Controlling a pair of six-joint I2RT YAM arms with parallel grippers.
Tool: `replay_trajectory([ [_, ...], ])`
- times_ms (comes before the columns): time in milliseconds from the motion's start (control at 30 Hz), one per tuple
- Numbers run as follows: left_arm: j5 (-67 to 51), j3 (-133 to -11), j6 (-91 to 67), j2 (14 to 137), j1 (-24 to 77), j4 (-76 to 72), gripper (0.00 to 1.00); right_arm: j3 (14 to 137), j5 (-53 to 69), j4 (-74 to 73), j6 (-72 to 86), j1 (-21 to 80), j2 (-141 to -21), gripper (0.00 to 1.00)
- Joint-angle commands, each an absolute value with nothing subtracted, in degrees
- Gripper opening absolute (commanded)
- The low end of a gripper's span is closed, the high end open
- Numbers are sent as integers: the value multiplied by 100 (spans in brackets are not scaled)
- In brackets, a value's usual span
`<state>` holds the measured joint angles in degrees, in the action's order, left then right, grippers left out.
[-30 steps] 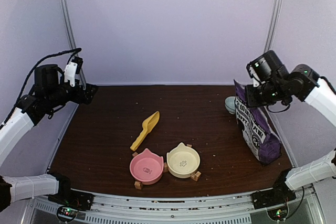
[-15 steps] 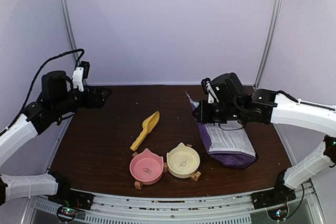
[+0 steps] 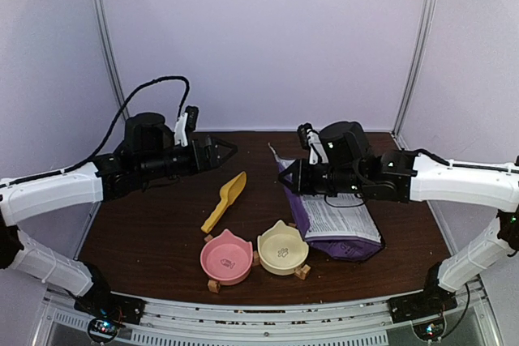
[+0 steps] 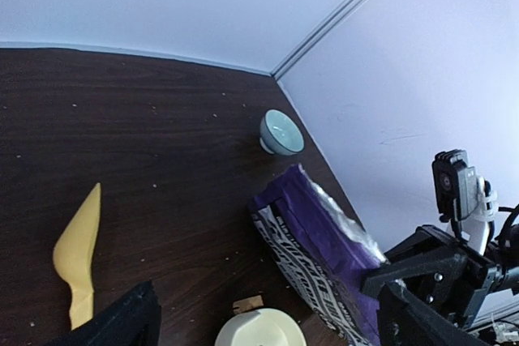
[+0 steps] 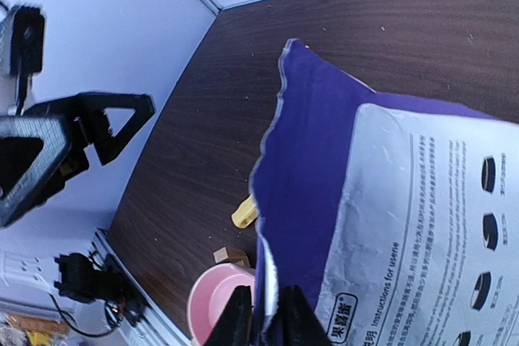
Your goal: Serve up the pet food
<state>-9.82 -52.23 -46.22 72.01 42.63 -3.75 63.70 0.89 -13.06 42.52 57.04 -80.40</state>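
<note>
- The right gripper (image 5: 266, 313) is pinched narrow on the open top edge of the purple plastic food bag with a white label (image 5: 324, 143). It holds the bag tipped low over the dark wooden worktop (image 3: 154, 224), probably to give access to the mouth.
- The left gripper (image 3: 229, 150) hovers spread wide and empty near the yellow plastic scoop (image 3: 225, 200).
- The brown kibble pet food is not visible; presumably it is inside the bag.

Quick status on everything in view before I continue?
purple bag: leaning, label up, top edge gripped.
right gripper: shut on purple bag.
left gripper: open, in the air.
yellow scoop: lying flat, empty.
pink bowl: upright, empty.
cream bowl: upright, empty.
teal bowl: upright.
</note>
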Motion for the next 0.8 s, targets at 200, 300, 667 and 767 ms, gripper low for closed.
replay_trajectory([
  [200,-2236,-5902,-5517,8482,4484,-1884,92,6343,-258,-1750,4001,5784,-7592,44],
  [300,-2420,-6065,-5519,8695,4560,-1926,86,6375,-392,-2023,3946,5795,-7442,47],
  [667,-2761,-6603,-5446,9236,4806,-1971,84,6586,-685,-2625,3836,5793,-7096,68],
  [767,-2768,-6650,-5401,9272,4808,-1915,82,6691,-775,-2761,3819,5792,-7024,76],
])
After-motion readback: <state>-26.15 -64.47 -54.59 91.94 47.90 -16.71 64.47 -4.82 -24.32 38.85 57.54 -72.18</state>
